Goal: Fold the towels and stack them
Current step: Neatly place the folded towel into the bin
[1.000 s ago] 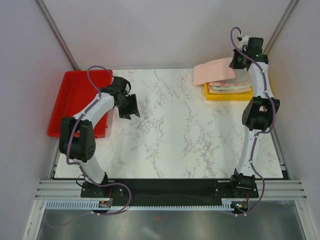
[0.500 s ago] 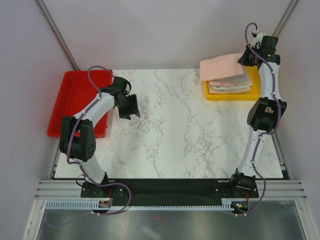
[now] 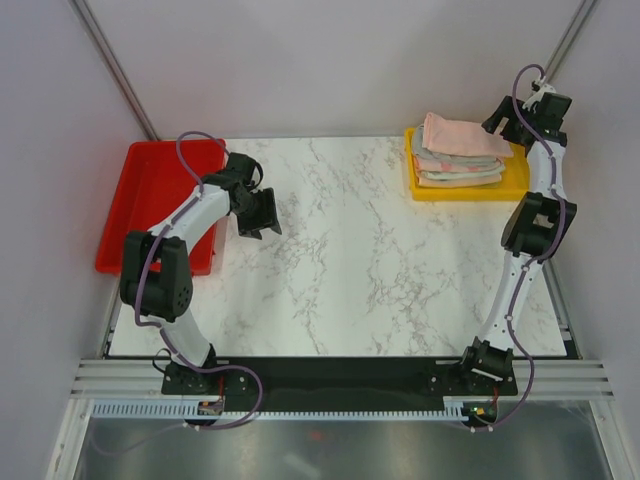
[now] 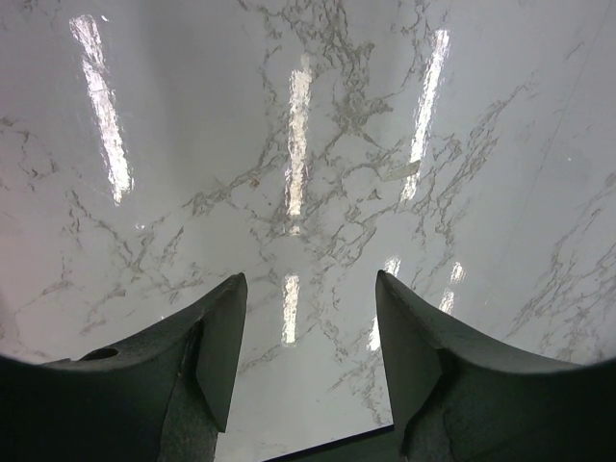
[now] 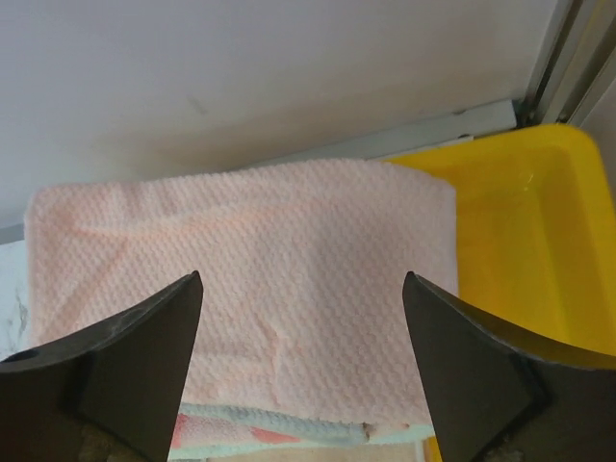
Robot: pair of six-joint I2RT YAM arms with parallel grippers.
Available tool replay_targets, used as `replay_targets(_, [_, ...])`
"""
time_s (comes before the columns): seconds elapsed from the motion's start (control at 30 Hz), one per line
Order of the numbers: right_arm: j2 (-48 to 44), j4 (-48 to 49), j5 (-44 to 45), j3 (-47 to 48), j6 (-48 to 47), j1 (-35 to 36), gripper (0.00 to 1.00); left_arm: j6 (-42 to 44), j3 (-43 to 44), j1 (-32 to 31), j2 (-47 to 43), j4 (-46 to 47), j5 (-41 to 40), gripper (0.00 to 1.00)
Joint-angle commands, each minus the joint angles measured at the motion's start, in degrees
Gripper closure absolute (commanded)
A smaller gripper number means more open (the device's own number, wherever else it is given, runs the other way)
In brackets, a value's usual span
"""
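Note:
A folded pink towel [image 3: 462, 136] [image 5: 250, 269] lies on top of a stack of folded towels [image 3: 458, 170] in the yellow tray [image 3: 515, 183] at the back right. Mint green and pink edges of lower towels [image 5: 289, 435] show under it. My right gripper [image 3: 512, 118] [image 5: 300, 289] stands open just right of the stack, over the pink towel and apart from it. Over the bare marble table [image 4: 318, 144], near the red tray, my left gripper [image 3: 262, 215] [image 4: 308, 289] is open with nothing between its fingers.
A red tray [image 3: 158, 200] lies at the left edge of the table, with no towel showing in it. The back wall [image 5: 241, 67] and a metal frame post [image 5: 568, 58] stand close behind the yellow tray [image 5: 529, 231]. The marble tabletop [image 3: 380, 270] spans the middle.
My right gripper carried the pink towel rightward over the yellow tray, opened and let it go; the towel now lies flat on the stack. The left arm has stayed in place.

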Motion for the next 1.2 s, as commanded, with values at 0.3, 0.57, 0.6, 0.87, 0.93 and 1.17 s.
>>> replay_targets(0.3, [-13.37, 8.56, 1.14, -13.42, 0.64, 2.99, 0.13, 1.82, 1.93, -0.41, -1.21, 0.07, 1.16, 0.36])
replay_targets(0.57, [-10.32, 10.32, 3.61, -15.63, -2.98, 10.64, 0.23, 2.09, 1.93, -0.59, -1.65, 0.33, 3.71, 0.36])
replay_targets(0.6, [-8.66, 11.72, 3.35, -15.37, -2.44, 11.52, 0.24, 2.09, 1.93, -0.59, -1.74, 0.33, 3.89, 0.36])
replay_targets(0.87, [-3.8, 14.9, -3.95, -16.33, -3.49, 16.0, 0.27, 2.26, 2.28, -0.59, -1.48, 0.42, 4.95, 0.36])
replay_targets(0.93, [-4.24, 15.16, -3.43, -18.53, -3.41, 16.62, 0.27, 2.18, 2.28, -0.59, -1.39, 0.42, 5.12, 0.36])
replay_targets(1.17, [-7.14, 16.39, -4.04, -21.52, -1.48, 18.55, 0.31, 2.09, 2.2, -0.68, -0.78, 0.51, 5.91, 0.36])
